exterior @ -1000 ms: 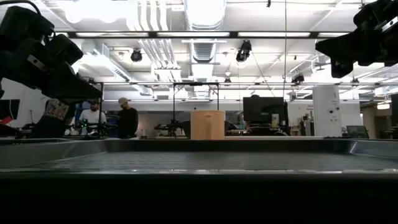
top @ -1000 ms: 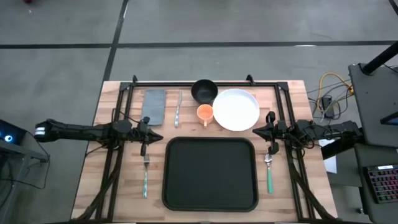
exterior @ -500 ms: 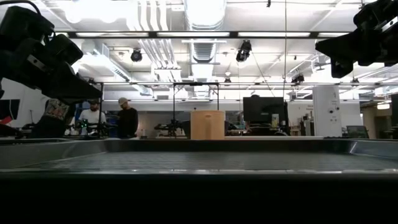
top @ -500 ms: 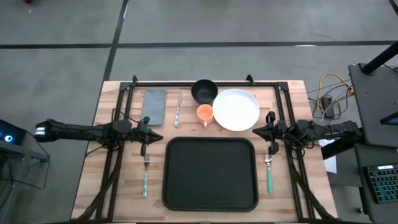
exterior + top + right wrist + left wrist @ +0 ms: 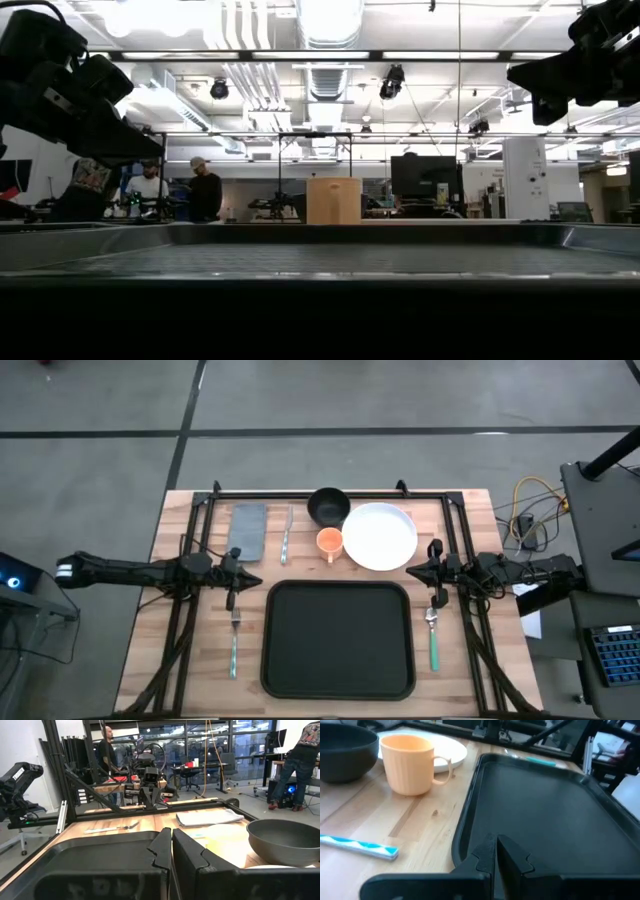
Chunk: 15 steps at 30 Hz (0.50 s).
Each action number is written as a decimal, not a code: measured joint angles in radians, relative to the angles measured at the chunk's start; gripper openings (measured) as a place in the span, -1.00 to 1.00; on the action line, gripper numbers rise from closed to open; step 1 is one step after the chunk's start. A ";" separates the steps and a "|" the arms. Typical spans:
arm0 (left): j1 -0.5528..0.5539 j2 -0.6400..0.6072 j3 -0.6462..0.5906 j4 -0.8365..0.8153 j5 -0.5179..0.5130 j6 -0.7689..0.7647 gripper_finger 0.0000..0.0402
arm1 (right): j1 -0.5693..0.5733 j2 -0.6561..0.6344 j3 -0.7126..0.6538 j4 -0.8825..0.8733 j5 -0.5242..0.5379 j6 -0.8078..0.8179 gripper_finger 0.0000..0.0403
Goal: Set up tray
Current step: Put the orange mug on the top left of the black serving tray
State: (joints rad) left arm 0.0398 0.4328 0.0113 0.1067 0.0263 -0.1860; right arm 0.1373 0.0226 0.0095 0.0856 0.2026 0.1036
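Note:
The black tray (image 5: pixel 338 640) lies flat on the wooden table, near the front edge and in the middle. Behind it stand a white plate (image 5: pixel 380 536), an orange cup (image 5: pixel 329 542) and a black bowl (image 5: pixel 328 506). My left gripper (image 5: pixel 255 580) hovers shut just off the tray's far left corner and points toward the table's right. In its wrist view the shut fingertips (image 5: pixel 496 851) hang over the tray's rim (image 5: pixel 465 815). My right gripper (image 5: pixel 412 572) hovers shut off the tray's far right corner and points toward the left (image 5: pixel 171 842). Neither touches anything.
A grey napkin (image 5: pixel 247 530) and a utensil (image 5: pixel 286 535) lie at the far left. A teal-handled fork (image 5: pixel 234 645) lies left of the tray, a green-handled spoon (image 5: pixel 433 635) right of it. Black frame rails (image 5: pixel 190 610) run along both table sides. People stand in the room behind (image 5: pixel 205 190).

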 joint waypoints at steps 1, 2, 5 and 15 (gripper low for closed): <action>0.000 0.000 0.000 0.024 0.000 -0.001 -1.00 | 0.000 0.000 0.000 0.000 0.000 0.000 -0.96; 0.000 0.000 0.000 0.052 0.000 -0.013 -1.00 | 0.000 0.000 0.000 0.000 0.000 0.000 -0.96; 0.000 0.000 0.000 0.128 -0.001 -0.148 -1.00 | 0.000 0.000 0.000 0.000 0.000 0.000 -0.96; 0.000 0.000 0.000 0.217 -0.033 -0.231 -1.00 | 0.000 0.000 0.000 0.000 0.000 0.000 -0.96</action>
State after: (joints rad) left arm 0.0399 0.4328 0.0116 0.3234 -0.0071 -0.4173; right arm 0.1371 0.0223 0.0095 0.0856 0.2025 0.1037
